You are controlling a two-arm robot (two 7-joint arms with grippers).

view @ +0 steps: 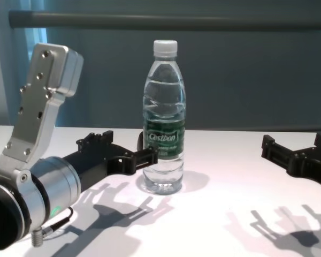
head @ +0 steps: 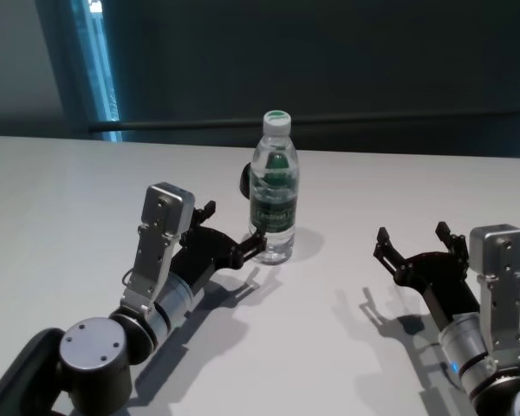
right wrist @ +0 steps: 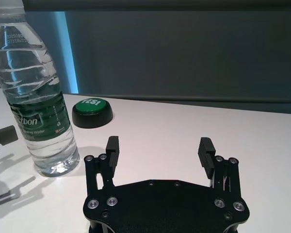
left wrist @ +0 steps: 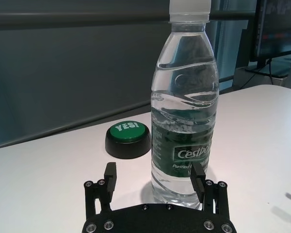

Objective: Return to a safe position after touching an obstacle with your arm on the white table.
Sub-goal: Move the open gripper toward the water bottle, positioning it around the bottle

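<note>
The clear water bottle (head: 273, 186) with a white cap and dark green label stands upright on the white table (head: 87, 199). It also shows in the left wrist view (left wrist: 184, 111), the right wrist view (right wrist: 34, 97) and the chest view (view: 164, 134). My left gripper (head: 234, 223) is open and low over the table. One of its fingertips (view: 150, 155) lies against the bottle's lower side. It holds nothing (left wrist: 154, 171). My right gripper (head: 412, 234) is open and empty, well to the right of the bottle (right wrist: 159, 144).
A low black round button with a green "YES!" top (left wrist: 128, 138) sits on the table just behind the bottle. It is partly hidden in the head view (head: 244, 182). A dark wall and rail run behind the table's far edge.
</note>
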